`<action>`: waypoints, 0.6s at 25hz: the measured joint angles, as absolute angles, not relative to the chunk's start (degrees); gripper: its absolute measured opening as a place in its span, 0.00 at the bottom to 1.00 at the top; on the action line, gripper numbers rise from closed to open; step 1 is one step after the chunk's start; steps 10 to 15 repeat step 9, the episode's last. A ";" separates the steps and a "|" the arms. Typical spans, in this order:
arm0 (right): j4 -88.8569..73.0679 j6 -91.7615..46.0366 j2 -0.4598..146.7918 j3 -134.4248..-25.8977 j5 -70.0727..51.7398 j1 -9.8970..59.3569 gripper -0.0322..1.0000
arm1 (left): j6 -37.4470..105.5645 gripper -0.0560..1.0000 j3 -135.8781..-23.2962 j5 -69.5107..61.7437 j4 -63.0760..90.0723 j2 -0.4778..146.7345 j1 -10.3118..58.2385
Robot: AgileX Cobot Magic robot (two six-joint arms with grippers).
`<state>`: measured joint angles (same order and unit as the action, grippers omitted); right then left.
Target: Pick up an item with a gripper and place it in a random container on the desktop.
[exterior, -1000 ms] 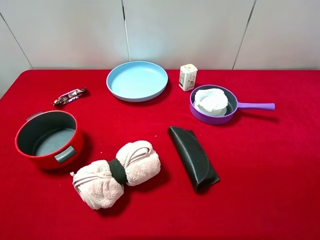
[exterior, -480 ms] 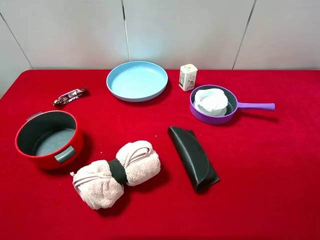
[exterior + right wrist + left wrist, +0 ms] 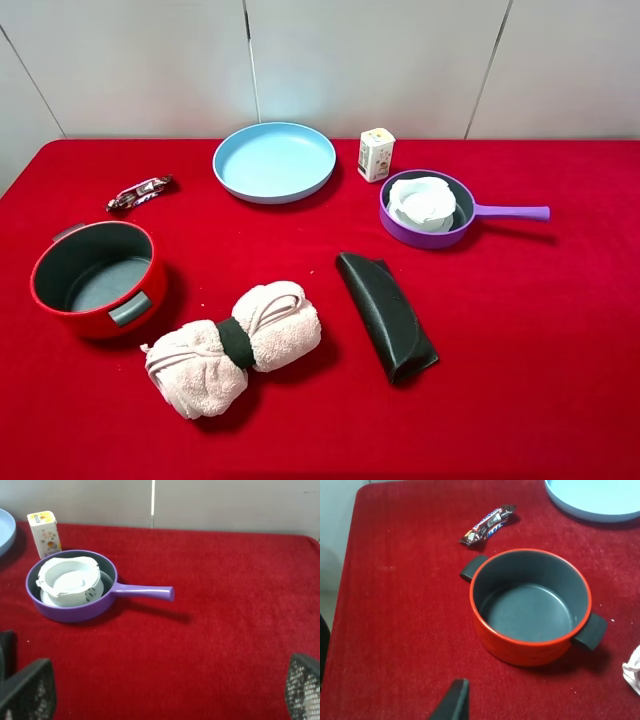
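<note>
Currently the tub (image 3: 421, 201) is sitting inside the purple pan (image 3: 400, 228), right of centre; likely light, thin-walled, slippery; gripping across its rim seems safest; left gripper (image 3: 453, 703) and right gripper (image 3: 165, 690) are both standing spread, holding nothing.

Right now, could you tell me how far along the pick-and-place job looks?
Done, it appears: the white tub sits inside the purple pan, tilted against its rim. Nothing is in hand: the right gripper hangs open and empty short of the pan, and the left gripper sits near the empty red pot. Nothing visible remains.
</note>
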<state>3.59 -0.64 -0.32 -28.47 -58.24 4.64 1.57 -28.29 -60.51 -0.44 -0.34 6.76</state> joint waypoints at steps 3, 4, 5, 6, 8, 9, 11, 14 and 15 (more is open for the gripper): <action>3.59 -0.64 -0.32 -28.47 -58.24 4.64 0.70 | 1.59 0.99 -28.29 -60.51 -0.44 -0.34 6.76; 3.59 -0.64 -0.32 -28.47 -58.24 4.64 0.70 | 1.59 0.99 -28.29 -60.51 -0.44 -0.34 6.76; 3.59 -0.64 -0.32 -28.47 -58.24 4.64 0.70 | 1.59 0.99 -28.29 -60.51 -0.44 -0.34 6.76; 3.59 -0.64 -0.32 -28.47 -58.24 4.64 0.70 | 1.59 0.99 -28.29 -60.51 -0.44 -0.34 6.76; 3.59 -0.64 -0.32 -28.47 -58.24 4.64 0.70 | 1.59 0.99 -28.29 -60.51 -0.44 -0.34 6.76; 3.59 -0.64 -0.32 -28.47 -58.24 4.64 0.70 | 1.59 0.99 -28.29 -60.51 -0.44 -0.34 6.76; 3.59 -0.64 -0.32 -28.47 -58.24 4.64 0.70 | 1.59 0.99 -28.29 -60.51 -0.44 -0.34 6.76; 3.59 -0.64 -0.32 -28.47 -58.24 4.64 0.70 | 1.59 0.99 -28.29 -60.51 -0.44 -0.34 6.76; 3.59 -0.64 -0.32 -28.47 -58.24 4.64 0.70 | 1.59 0.99 -28.29 -60.51 -0.44 -0.34 6.76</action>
